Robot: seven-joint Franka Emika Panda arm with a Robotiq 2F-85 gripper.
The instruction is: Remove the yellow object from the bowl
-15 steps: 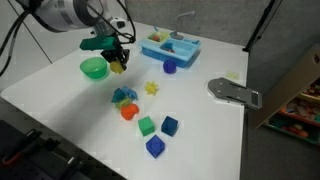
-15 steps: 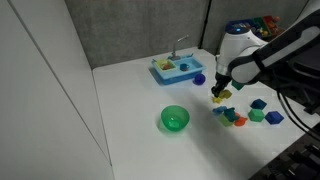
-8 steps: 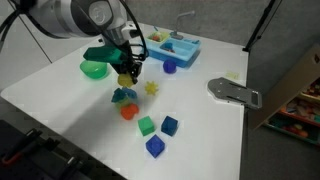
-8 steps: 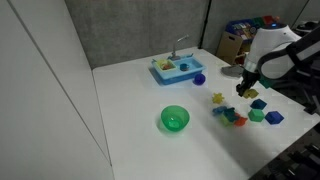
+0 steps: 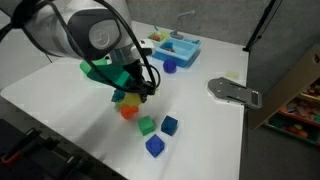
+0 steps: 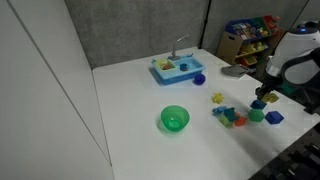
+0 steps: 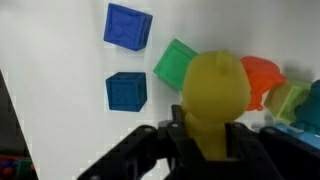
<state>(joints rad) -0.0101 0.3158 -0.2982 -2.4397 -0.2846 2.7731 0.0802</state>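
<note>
My gripper (image 7: pixel 205 122) is shut on the yellow object (image 7: pixel 215 90), a lumpy yellow toy piece that fills the middle of the wrist view. In both exterior views the gripper (image 5: pixel 130 92) (image 6: pixel 259 98) hangs low over the cluster of coloured blocks, with the yellow piece (image 6: pixel 257 104) at its tips. The green bowl (image 6: pixel 174 120) stands apart from it on the white table and looks empty. The arm partly hides the bowl in an exterior view (image 5: pixel 90 69).
Under the gripper lie two blue blocks (image 7: pixel 128 25) (image 7: pixel 126 92), a green block (image 7: pixel 178 62) and an orange-red piece (image 7: pixel 262 78). A yellow star (image 6: pixel 217 98), a blue ball (image 6: pixel 199 78) and the light blue toy sink (image 6: pixel 176 69) stand further back. A grey flat tool (image 5: pixel 235 92) lies near the table edge.
The gripper has carried the yellow piece away from the bowl, past the yellow star, to above the coloured blocks. The bowl has stayed in place.
</note>
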